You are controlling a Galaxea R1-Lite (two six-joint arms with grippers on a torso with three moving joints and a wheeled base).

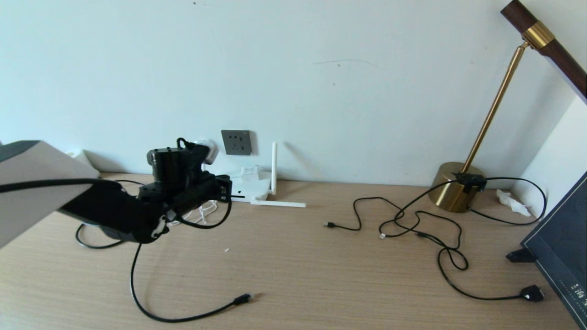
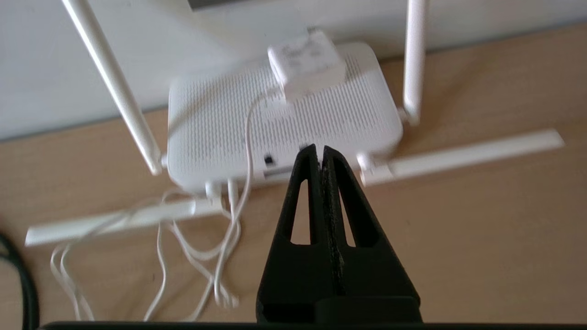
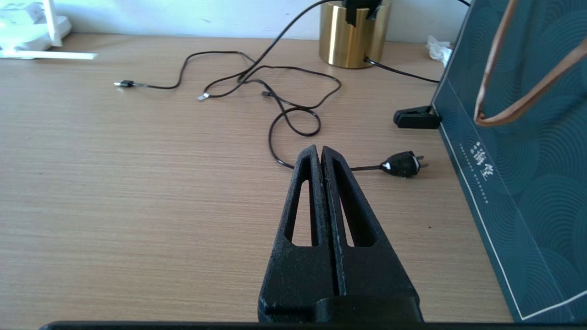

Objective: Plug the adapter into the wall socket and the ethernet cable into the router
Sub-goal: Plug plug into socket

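a: pale wall, wooden desk (image 1: 321, 275). where's everything?

b: router (image 2: 284, 119) sits flat against the wall under the wall socket (image 1: 236, 142), the adapter (image 2: 306, 64) lying loose on its lid, white cord (image 2: 220, 256) trailing in front. the adapter's not plugged in yet, i'd say.

a: and the arms?

b: left gripper (image 2: 319, 151) hangs by the router's front edge, jaws pressed together, empty. right gripper (image 3: 319, 151) is parked low over bare desk, jaws also pressed together.

a: the ethernet cable?

b: ethernet cable (image 1: 183, 316) loops across the near desk, plug free. thinner black leads (image 1: 412, 220) tangle near the brass lamp base (image 1: 451, 185). antennas (image 2: 458, 153) splayed sideways could snag a reach.
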